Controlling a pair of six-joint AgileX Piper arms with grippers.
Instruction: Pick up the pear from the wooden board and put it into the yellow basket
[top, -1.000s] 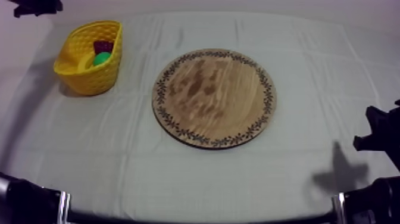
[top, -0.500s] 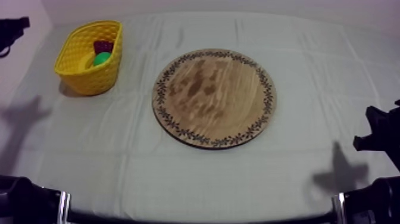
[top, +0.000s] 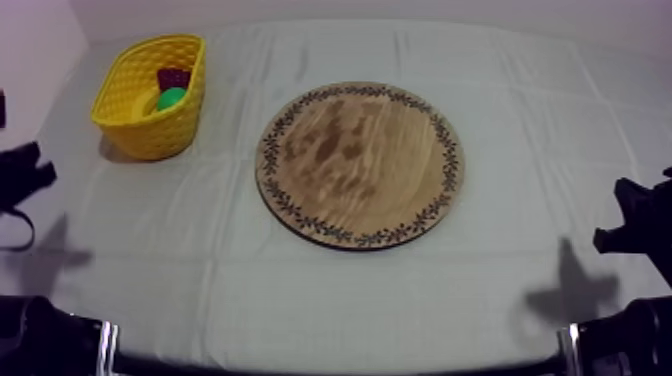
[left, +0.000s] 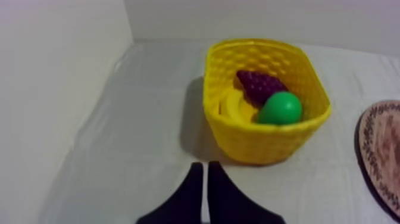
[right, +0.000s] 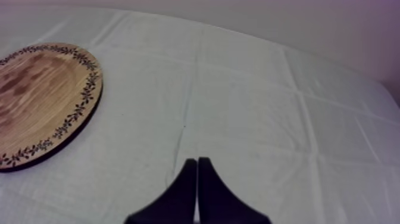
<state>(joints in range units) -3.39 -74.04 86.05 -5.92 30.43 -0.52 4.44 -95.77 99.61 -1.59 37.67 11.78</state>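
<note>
Count of baskets: one yellow basket (top: 160, 135), upright on the table (top: 200, 260), at the far left in the top view
Count of boards: one round wooden board (top: 360, 165) with a patterned rim, flat on the grey-white cloth near the middle of the table, to the right of the basket and clear of it
Count of fruit: three pieces, all inside the basket, namely one pear, one bunch of grapes and one banana
Pear (left: 280, 108): green and rounded, lying in the basket against the wall nearest the board, well apart from the board itself
Grapes (left: 261, 87): one dark purple bunch, just behind the pear and touching it
Banana (left: 233, 105): one pale yellow piece low in the basket, beside the pear and partly hidden by it
Count of grippers: two, one per arm
Left gripper (left: 203, 167): clenched on nothing, its two black fingers pressed together into a narrow wedge, held over bare cloth near the basket and pointing toward it, touching neither basket nor fruit
Right gripper (right: 197, 162): clenched on nothing, fingers together as a wedge, over bare cloth to the right of the board and apart from its rim
Left arm (top: 22, 172): at the table's left edge in the top view, nearer the camera than the basket
Right arm (top: 635, 225): at the table's right edge, well apart from the board
</note>
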